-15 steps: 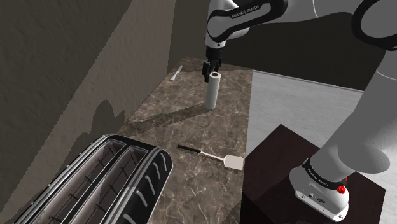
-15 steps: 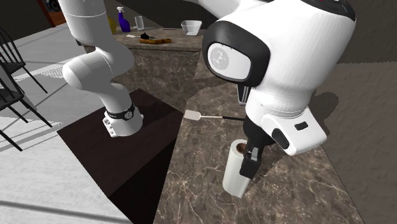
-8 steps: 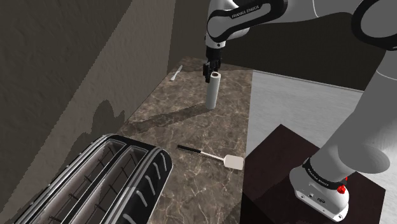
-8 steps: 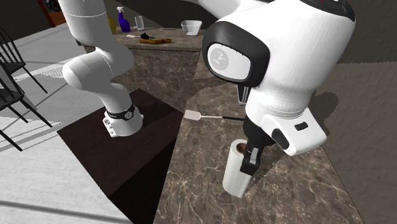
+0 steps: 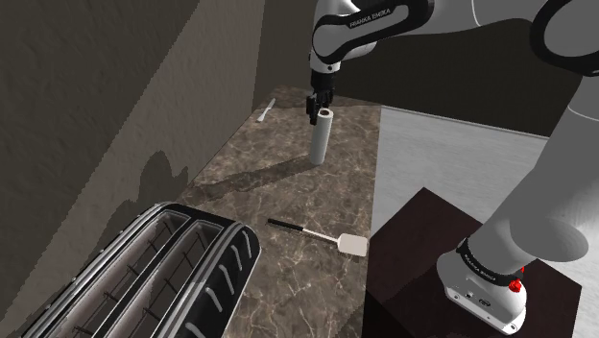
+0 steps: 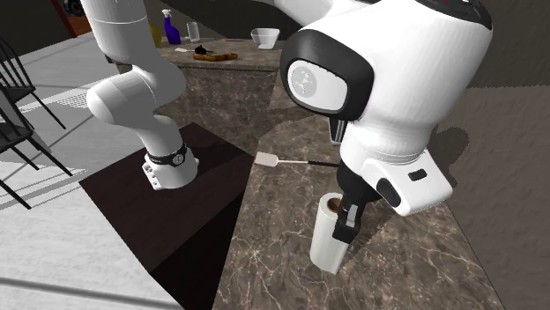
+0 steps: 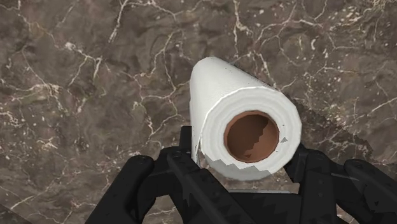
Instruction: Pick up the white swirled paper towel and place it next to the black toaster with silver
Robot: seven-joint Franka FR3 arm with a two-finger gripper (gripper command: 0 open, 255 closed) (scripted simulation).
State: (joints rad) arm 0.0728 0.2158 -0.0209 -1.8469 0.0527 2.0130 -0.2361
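Right now the pincer (image 7: 242,151) is clasping the white paper towel roll (image 7: 213,89) just under its top rim, one black finger pressing on each side, with the brown cardboard core (image 7: 251,137) showing between them. The roll is standing upright on the dark marbled surface (image 5: 251,168), toward its far end in the shoulder view. The black toaster (image 5: 163,274) with its silver slots is sitting well apart from the roll, at that view's lower left. Between them a black-handled spatula (image 5: 331,236) is lying close to the surface's edge, beside the stand (image 5: 422,240). Judging from this hold, the grip is sitting high and on soft paper, so the roll may be at risk of swinging or slipping free once it is lifted, or of crushing under a harder squeeze. A low carry could end up dragging its base over the surface or clipping the spatula. A release too near the edge could be sending it over toward the floor (image 5: 451,154).
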